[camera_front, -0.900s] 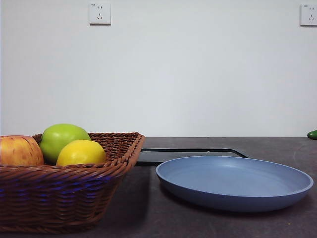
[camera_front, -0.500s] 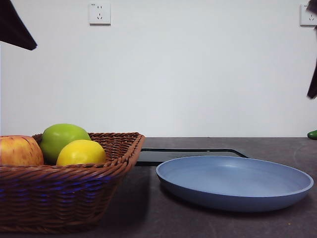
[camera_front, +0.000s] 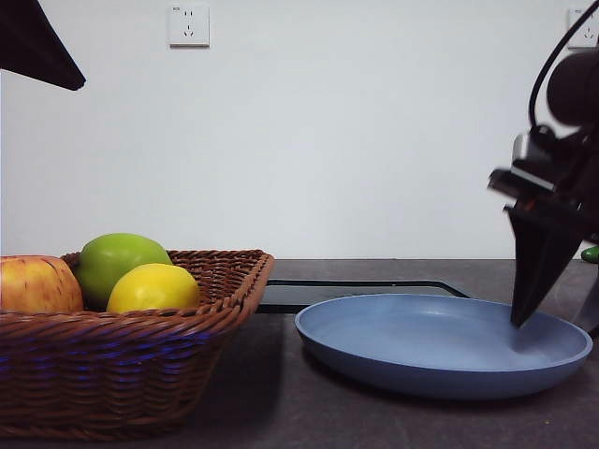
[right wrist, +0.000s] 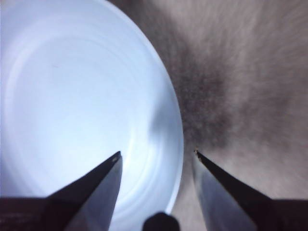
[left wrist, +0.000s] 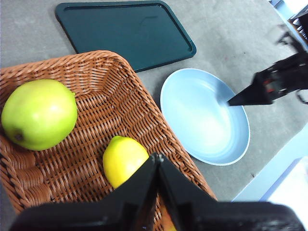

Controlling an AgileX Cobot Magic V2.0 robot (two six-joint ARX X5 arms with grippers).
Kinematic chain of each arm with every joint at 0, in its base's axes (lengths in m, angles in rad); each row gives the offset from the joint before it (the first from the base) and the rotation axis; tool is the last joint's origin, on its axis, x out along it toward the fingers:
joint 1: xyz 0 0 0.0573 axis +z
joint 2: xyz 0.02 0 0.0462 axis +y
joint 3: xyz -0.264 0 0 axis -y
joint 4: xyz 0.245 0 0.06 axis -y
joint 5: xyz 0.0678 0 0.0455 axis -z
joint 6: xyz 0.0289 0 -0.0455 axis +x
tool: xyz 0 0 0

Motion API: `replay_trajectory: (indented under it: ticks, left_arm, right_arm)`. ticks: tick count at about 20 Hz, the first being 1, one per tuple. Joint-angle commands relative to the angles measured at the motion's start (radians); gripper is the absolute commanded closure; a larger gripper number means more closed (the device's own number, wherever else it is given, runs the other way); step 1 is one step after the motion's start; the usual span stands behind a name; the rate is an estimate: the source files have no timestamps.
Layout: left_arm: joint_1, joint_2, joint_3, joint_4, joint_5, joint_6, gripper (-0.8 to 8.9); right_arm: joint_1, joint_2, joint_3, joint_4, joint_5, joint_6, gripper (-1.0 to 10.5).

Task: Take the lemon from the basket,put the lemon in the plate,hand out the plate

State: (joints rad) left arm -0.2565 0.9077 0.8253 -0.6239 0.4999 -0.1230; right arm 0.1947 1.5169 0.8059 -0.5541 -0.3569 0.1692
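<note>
The yellow lemon [camera_front: 153, 288] lies in the brown wicker basket [camera_front: 112, 374] at the left, beside the apples. In the left wrist view the lemon [left wrist: 124, 159] lies in the basket [left wrist: 96, 57] just beyond my left gripper [left wrist: 156, 158], which is shut, empty and held above it. The light blue plate [camera_front: 440, 346] sits empty at the right. My right gripper [camera_front: 552, 323] is open and low over the plate's right rim. In the right wrist view its jaws [right wrist: 157, 153] straddle the rim of the plate [right wrist: 72, 96]. The plate [left wrist: 202, 115] also shows in the left wrist view.
A green apple [camera_front: 117, 262] and a red-yellow apple [camera_front: 36, 285] share the basket with the lemon. A flat black tray [camera_front: 356, 288] lies behind the plate. A small green object [camera_front: 591, 253] sits at the far right edge. The left arm shows as a black tip [camera_front: 37, 47] at the top left.
The right arm has come in from the right edge and dropped to the plate's right rim. The left arm's tip appeared at the top left and has shifted slightly.
</note>
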Motion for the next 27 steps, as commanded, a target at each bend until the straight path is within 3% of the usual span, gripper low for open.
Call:
replay_trajectory:
  ticks: [1,7,9,12,16,19,27]
  left_arm:
    - [-0.007,0.006,0.015,0.006,0.001,0.011,8.04]
    - [-0.007,0.006,0.015,0.005,0.000,0.011,8.04]
    - [-0.007,0.006,0.015,0.006,-0.001,0.011,8.02]
    - [-0.007,0.006,0.015,0.006,-0.002,0.005,6.56]
    - [-0.019,0.006,0.015,0.014,-0.001,-0.065,4.47]
    - [-0.054,0.010,0.015,0.010,-0.012,-0.090,4.16]
    - [-0.274,0.237,0.150,-0.097,-0.354,-0.136,4.16]
  right_arm:
    - [0.004,0.041,0.016,0.020,0.001,0.016,7.4]
    - [0.003,0.045,0.016,0.026,-0.002,0.017,9.5]
    - [0.003,0.032,0.016,0.022,-0.002,0.024,9.4]
    - [0.001,-0.020,0.016,-0.002,-0.003,0.024,9.4]
    - [-0.022,-0.123,0.016,-0.062,-0.004,0.024,9.4]
    - [-0.053,-0.215,0.017,-0.114,-0.004,0.024,9.4]
    - [-0.086,-0.362,0.018,-0.166,-0.004,0.024,9.4]
